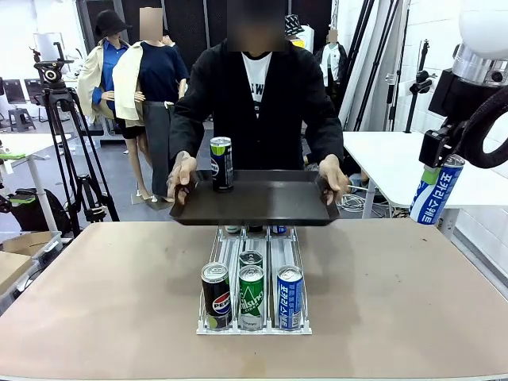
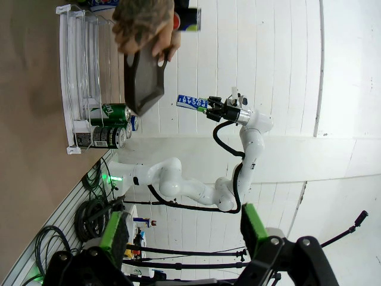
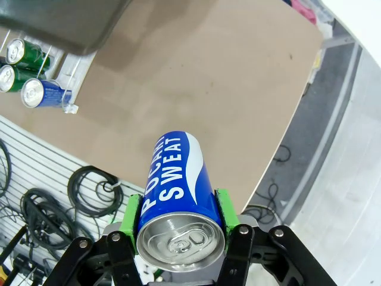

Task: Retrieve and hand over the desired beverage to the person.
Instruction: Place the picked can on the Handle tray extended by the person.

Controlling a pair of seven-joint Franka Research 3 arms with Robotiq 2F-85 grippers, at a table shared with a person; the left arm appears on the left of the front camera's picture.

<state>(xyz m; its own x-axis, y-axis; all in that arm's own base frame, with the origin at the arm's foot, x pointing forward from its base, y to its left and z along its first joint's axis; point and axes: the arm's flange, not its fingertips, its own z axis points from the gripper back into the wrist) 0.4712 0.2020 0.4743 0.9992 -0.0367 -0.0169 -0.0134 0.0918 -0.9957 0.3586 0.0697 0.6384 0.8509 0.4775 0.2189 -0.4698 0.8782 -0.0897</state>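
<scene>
front view: rear cans (image 1: 254,229) behind tray (image 1: 262,202)

The person (image 1: 254,95) wears a black open jacket over a white T-shirt with black lettering. The right arm (image 2: 202,185) is white, rounded and jointed, with a black cable looping beside its black right gripper (image 3: 178,220), green-padded.
</scene>
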